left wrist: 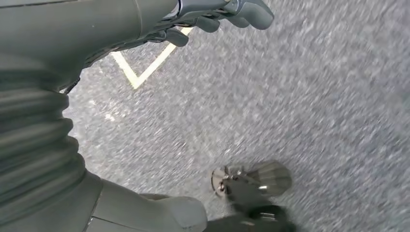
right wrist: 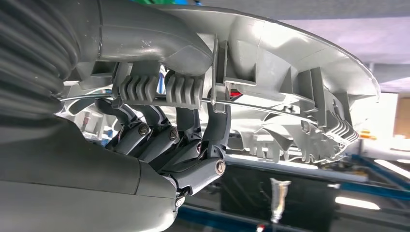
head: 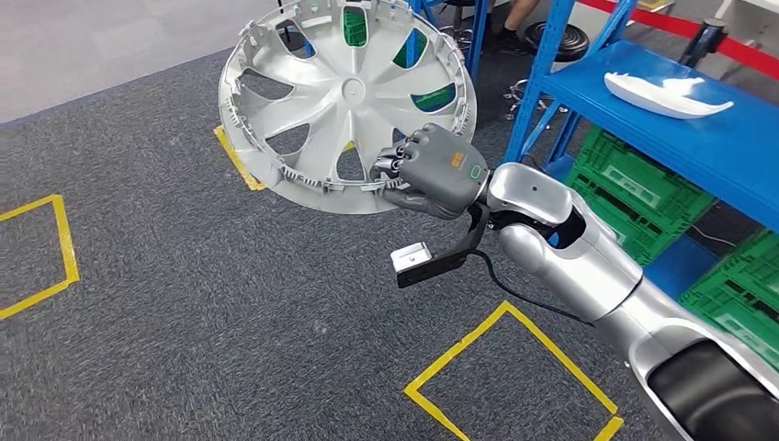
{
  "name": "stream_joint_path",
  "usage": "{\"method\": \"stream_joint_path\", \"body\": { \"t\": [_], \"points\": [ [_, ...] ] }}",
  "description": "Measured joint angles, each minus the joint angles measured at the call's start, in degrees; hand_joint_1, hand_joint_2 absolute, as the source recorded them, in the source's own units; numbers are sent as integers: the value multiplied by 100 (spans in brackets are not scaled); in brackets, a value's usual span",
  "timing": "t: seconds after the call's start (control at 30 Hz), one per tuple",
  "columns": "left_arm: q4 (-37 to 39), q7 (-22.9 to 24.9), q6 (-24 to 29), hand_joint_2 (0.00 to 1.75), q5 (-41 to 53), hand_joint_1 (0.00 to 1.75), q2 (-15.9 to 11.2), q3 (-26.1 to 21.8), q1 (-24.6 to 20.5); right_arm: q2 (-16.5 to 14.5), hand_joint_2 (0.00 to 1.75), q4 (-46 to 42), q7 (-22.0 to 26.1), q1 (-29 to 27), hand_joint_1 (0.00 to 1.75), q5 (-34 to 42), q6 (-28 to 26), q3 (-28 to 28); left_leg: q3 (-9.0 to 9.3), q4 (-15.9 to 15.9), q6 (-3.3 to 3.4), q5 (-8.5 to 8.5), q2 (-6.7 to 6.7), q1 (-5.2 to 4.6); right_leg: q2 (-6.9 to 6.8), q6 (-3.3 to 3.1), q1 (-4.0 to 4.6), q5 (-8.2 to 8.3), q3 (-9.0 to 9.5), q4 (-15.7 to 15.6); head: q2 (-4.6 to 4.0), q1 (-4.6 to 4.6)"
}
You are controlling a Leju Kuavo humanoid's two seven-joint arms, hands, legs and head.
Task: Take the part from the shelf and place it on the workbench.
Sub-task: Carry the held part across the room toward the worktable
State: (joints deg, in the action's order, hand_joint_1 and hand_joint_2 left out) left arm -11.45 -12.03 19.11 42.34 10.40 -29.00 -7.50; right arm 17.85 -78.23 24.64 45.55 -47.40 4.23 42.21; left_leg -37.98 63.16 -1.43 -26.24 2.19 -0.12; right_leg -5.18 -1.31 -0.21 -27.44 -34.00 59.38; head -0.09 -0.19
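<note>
A: Where is the part?

B: The silver wheel cover is off the shelf and in the air above the grey carpet. The right hand grips its rim at about five o'clock on the disc. The right wrist view shows the fingers hooked over the rim's inner wire ring, with the thumb pressed on the other face.

A: And the other hand?

B: The left hand hangs over the carpet holding nothing, its fingers loosely curled but apart.

A: So which step is this?

B: Probably the carry. The blue shelf stands at two o'clock of the cover, with a white part lying on it and green crates underneath. No workbench can be seen.

A: How should the robot carry well?

B: It holds a wide disc by one edge, so the far rim can swing. The robot would do best to turn slowly, keep the cover away from the shelf posts, and hold its squeeze until the cover lies flat.
</note>
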Motion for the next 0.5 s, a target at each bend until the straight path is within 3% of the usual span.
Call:
{"method": "stream_joint_path", "body": {
  "t": [0.07,0.13,0.17,0.23,0.3,0.37,0.4,0.43,0.5],
  "points": [
    [-12,-370,234,175,8,0,13,0,6,9,175,-1,-7,-21,175,-4,-5,-30,202,-377,71,66,110,-36,-111,53,22,-15,11,-3,0,3],
    [-15,-661,296,175,-14,0,22,-1,27,20,175,-9,-1,-57,175,-10,-15,-60,201,-395,136,85,-7,-51,-219,116,26,-28,38,-18,0,3],
    [-15,-703,215,175,-25,0,20,-2,39,26,175,-14,8,-74,175,-16,-19,-72,206,-414,165,100,-72,-43,-199,152,14,-49,48,-6,0,6],
    [-15,-647,-99,175,-30,0,15,-4,44,46,175,-22,37,-101,175,-27,-26,-108,224,-455,219,132,-193,-12,95,213,-19,-226,-57,254,0,13],
    [-14,-588,-313,175,-23,0,20,-4,38,81,175,-27,55,-154,175,-36,-32,-148,225,-463,250,146,-319,6,423,249,-38,-556,-376,921,0,21],
    [-13,-568,-352,175,-15,0,33,-4,39,118,175,-33,60,-230,175,-44,-34,-159,221,-448,260,148,-473,7,491,258,-38,-726,-694,1521,0,26],
    [-12,-563,-364,175,-13,0,33,-4,41,132,175,-38,61,-259,175,-48,-34,-161,219,-436,259,147,-560,8,502,254,-41,-660,-736,1559,0,27],
    [-13,-563,-381,175,-11,0,30,-4,42,136,175,-45,63,-274,175,-48,-34,-164,218,-422,256,147,-642,9,524,245,-47,-486,-652,1343,0,27],
    [-15,-564,-440,175,-12,0,22,-4,33,137,175,-64,56,-281,175,-55,-31,-176,206,-392,229,143,-799,9,704,227,-72,-119,-298,571,0,25]
  ]
}}
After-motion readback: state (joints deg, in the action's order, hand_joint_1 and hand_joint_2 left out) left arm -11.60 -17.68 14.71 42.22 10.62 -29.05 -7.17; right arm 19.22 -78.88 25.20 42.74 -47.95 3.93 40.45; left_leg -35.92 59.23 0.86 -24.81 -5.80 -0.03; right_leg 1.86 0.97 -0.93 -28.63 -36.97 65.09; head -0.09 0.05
